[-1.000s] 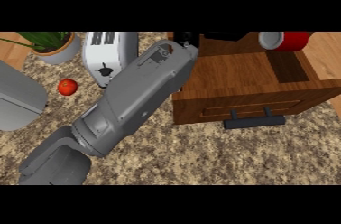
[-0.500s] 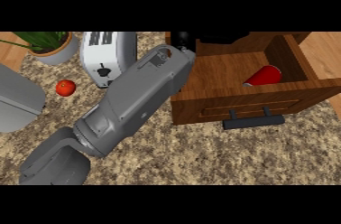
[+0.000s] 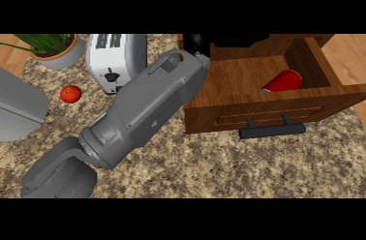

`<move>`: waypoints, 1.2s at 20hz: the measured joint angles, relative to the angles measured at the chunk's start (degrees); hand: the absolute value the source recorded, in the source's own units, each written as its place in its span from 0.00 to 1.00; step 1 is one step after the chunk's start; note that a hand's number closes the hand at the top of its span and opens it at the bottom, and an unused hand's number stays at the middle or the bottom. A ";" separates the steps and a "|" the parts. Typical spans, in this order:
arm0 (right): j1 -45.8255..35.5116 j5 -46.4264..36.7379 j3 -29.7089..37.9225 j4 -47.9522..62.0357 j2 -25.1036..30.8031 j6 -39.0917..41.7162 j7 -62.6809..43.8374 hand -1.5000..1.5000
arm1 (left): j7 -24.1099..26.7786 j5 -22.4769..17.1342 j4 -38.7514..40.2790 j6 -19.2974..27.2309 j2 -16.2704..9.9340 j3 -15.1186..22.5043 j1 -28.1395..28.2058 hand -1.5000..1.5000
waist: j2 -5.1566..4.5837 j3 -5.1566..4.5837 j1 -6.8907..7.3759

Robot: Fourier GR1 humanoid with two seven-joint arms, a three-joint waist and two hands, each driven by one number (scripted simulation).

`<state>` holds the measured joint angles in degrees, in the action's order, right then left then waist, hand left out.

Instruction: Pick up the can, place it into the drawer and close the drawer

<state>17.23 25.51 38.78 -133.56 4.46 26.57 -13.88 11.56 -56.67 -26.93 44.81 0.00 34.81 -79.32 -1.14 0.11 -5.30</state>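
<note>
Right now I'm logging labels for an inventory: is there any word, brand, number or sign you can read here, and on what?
None can be read.
Red can, lying in the open drawer: plain, no label shows.
Toaster: slots and a dark knob, no lettering.
Plant pot, tomato: unmarked.

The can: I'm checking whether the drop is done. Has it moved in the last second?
Yes. The red can went down from the drawer's far right corner and now lies tilted inside against its right wall.
</note>
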 measured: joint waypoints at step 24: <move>-20.86 -55.45 -27.19 6.04 1.83 -4.88 11.65 0.00 | 2.75 -3.59 -1.70 0.68 -0.44 -0.69 -2.63 0.00 | 0.55 -0.10 5.25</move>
<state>-3.64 -29.93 11.59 -127.53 6.29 21.69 -2.23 14.31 -60.26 -28.63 45.49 -0.44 34.12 -81.95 -0.59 0.01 -0.05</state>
